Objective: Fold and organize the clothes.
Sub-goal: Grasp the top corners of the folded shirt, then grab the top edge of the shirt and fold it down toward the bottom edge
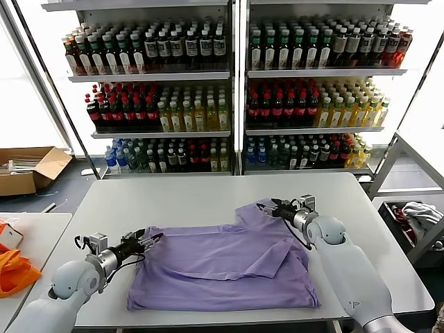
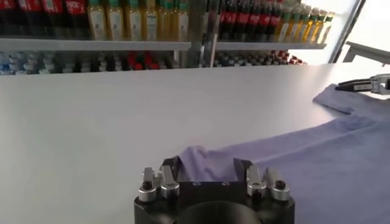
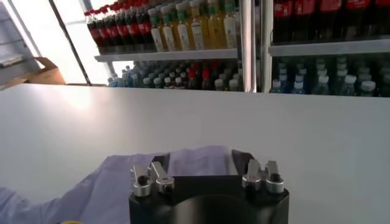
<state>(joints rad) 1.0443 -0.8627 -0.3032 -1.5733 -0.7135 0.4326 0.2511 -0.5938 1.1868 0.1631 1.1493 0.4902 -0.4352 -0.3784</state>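
Both grippers, left and right, straddled T-shirt corners at 8 and 1 o'clock; no grasp yet. Wrist views showed fabric between fingers.

A shop-like setting, perhaps a mock store, is showing here: tall white metal shelving units are standing behind the white table, and rows of bottled drinks with red, yellow and dark contents are filling them. An open brown cardboard box is sitting on the floor at the left.
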